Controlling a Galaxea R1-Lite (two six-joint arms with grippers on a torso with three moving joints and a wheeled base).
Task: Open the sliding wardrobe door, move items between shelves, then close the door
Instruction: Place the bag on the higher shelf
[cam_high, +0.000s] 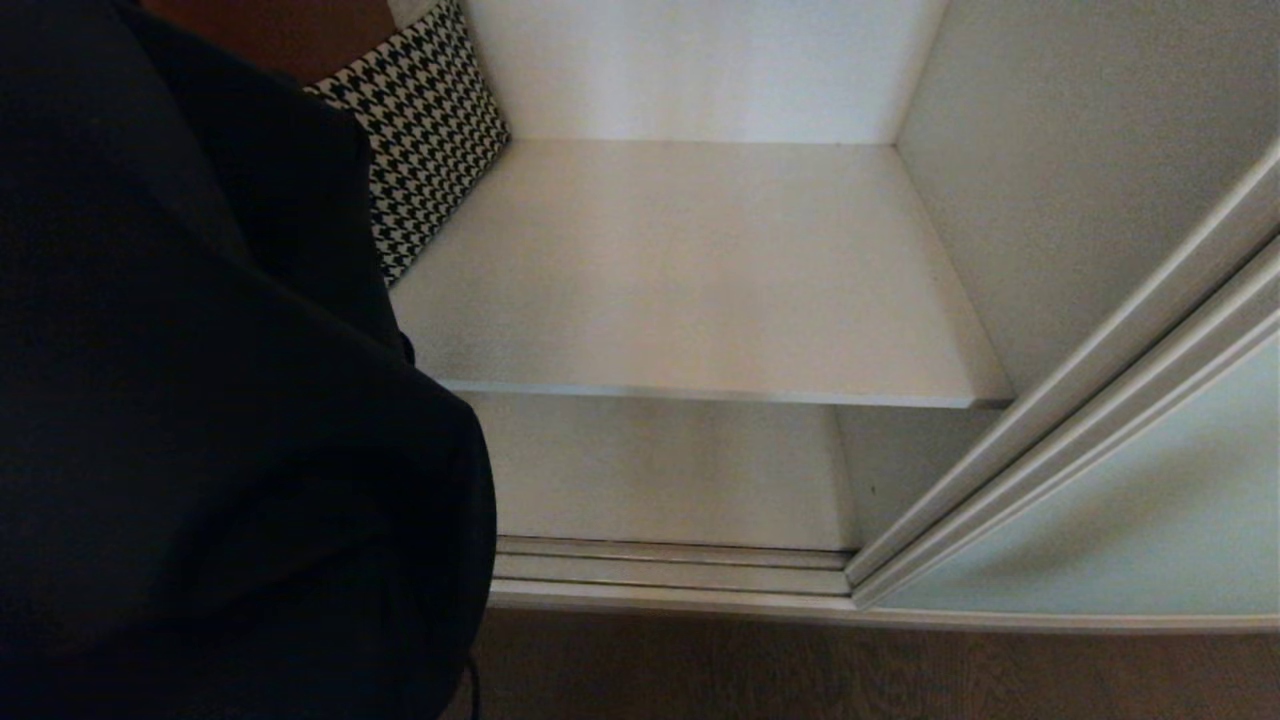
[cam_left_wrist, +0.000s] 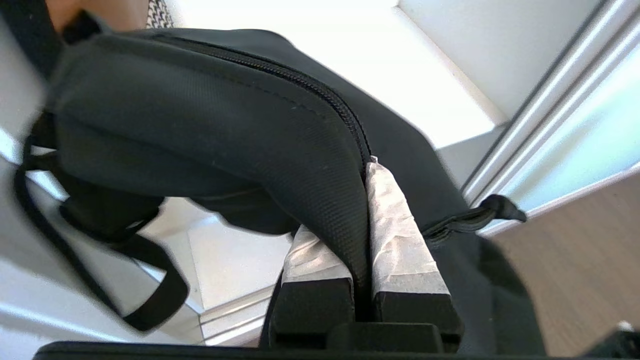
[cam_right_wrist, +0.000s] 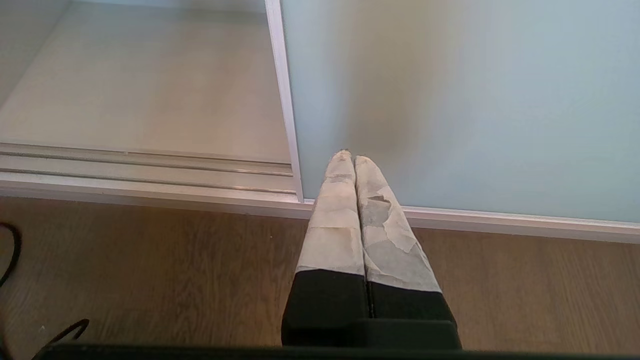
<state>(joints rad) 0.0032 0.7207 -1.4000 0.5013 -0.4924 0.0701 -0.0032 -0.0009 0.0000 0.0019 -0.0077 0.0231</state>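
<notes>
The left hand (cam_left_wrist: 362, 200) is clamped tight on a fold of the black fabric bag (cam_left_wrist: 210, 125), which hangs in front of the open wardrobe and fills the left of the head view. The houndstooth cushion (cam_high: 425, 125) leans at the back left of the upper shelf (cam_high: 700, 270), and the sliding wardrobe door (cam_high: 1130, 510) stands pushed to the right. The right hand (cam_right_wrist: 348, 157), fingers pressed together and holding nothing, hangs above the wood floor (cam_right_wrist: 150, 270) just before that door's glass.

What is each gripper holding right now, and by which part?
The left gripper pinches the black bag by a fold of fabric beside its zipper. The right gripper is shut on nothing.
</notes>
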